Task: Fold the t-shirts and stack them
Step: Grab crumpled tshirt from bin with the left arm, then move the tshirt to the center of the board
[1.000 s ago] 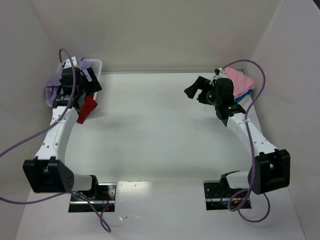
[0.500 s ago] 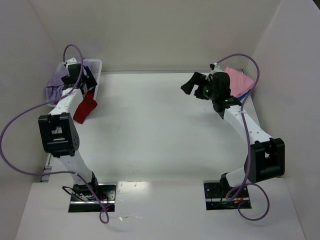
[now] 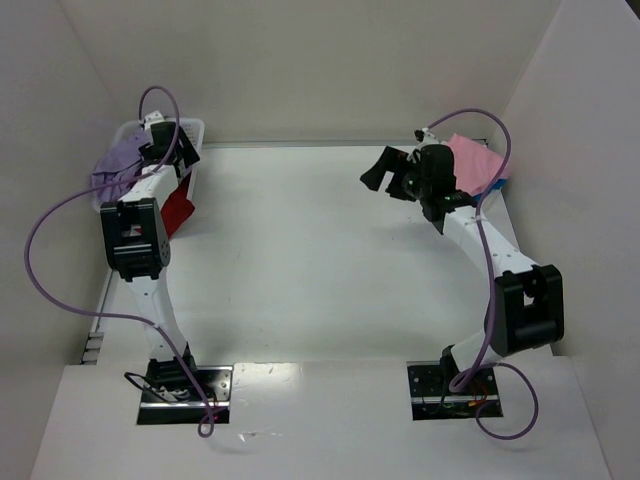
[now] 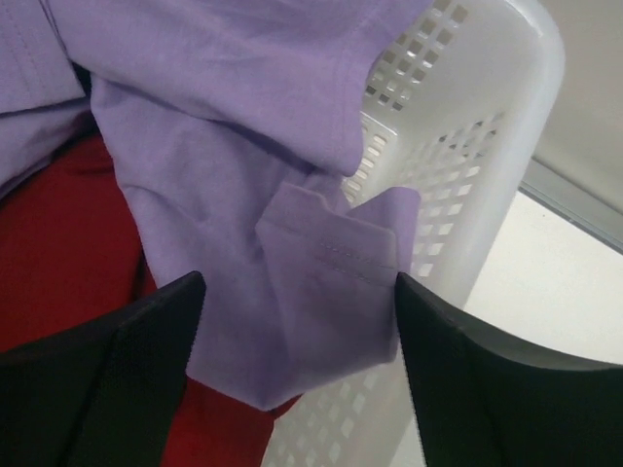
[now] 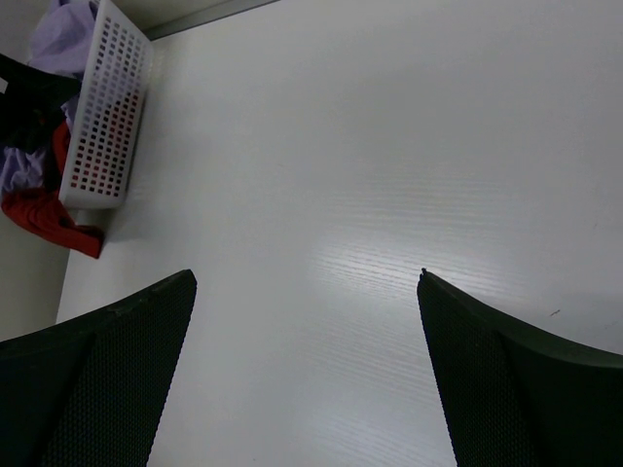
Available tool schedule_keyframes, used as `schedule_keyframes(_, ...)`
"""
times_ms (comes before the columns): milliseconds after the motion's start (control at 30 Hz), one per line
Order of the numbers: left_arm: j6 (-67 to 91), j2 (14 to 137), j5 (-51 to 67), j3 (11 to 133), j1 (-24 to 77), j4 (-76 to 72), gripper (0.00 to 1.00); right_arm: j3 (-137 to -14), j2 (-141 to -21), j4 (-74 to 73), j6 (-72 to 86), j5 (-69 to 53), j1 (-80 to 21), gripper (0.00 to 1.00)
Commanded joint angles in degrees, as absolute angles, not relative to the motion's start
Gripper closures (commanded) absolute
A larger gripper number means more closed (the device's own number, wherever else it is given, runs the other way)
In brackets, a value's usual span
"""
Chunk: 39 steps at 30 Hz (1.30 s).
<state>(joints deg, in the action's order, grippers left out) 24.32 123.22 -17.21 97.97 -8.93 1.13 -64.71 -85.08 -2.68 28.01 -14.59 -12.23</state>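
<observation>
The lavender t-shirt [image 4: 243, 146] lies bunched in the white basket [image 4: 487, 126], over the deep red t-shirt [image 4: 49, 243]. My left gripper [image 4: 300, 292] is open, and a hemmed fold of the lavender cloth fills the gap between its fingers. In the top view the left gripper [image 3: 168, 150] is down in the basket [image 3: 190, 128], with the lavender t-shirt [image 3: 112, 172] spilling left and the red t-shirt [image 3: 178, 210] hanging over the near wall. The pink t-shirt [image 3: 472, 162] lies folded on the blue t-shirt [image 3: 498, 184] at the far right. My right gripper [image 3: 380, 172] hangs open and empty to their left.
The right wrist view looks across bare table [image 5: 389, 146] to the basket [image 5: 102, 117], with red cloth [image 5: 44, 214] draped outside it. White walls close in the table at the back and on both sides. Purple cables loop from both arms.
The left arm has stretched forward and down and pushed its gripper deeper into the basket, onto the lavender cloth. The right gripper has drifted slightly left.
</observation>
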Motion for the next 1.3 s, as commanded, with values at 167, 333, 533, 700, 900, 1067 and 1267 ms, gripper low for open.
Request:
schedule_keyframes(167,23.82,123.13,-19.17,98.53,-9.14,-2.64,0.73,-68.11,-85.43,-1.23,26.98,-14.24,-12.66,0.0)
schedule_keyframes(333,21.45,120.76,-12.23,107.29,-9.14,3.95,1.0,-68.12,-84.2,-0.7,27.51,-14.24,-12.66,0.0)
schedule_keyframes(533,15.83,112.68,0.78,119.07,-5.99,17.63,1.0,-70.66,-83.06,-0.18,28.12,-13.71,-12.66,0.0)
schedule_keyframes(700,10.39,109.26,5.1,136.92,9.55,36.6,1.0,-72.94,-83.58,1.05,28.12,-15.47,-12.66,0.0)
schedule_keyframes(900,7.29,109.5,0.18,153.07,40.84,49.37,1.0,-74.71,-80.34,-0.18,27.6,-13.02,-12.66,0.0)
schedule_keyframes(1067,10.72,108.56,-15.44,160.01,50.97,62.84,1.0,-71.9,-77.08,-0.88,26.98,-10.38,-12.66,0.0)
schedule_keyframes(1267,13.01,93.36,-26.27,138.94,50.98,53.55,1.0,-69.17,-74.97,-0.35,28.04,-10.37,-11.16,0.0)
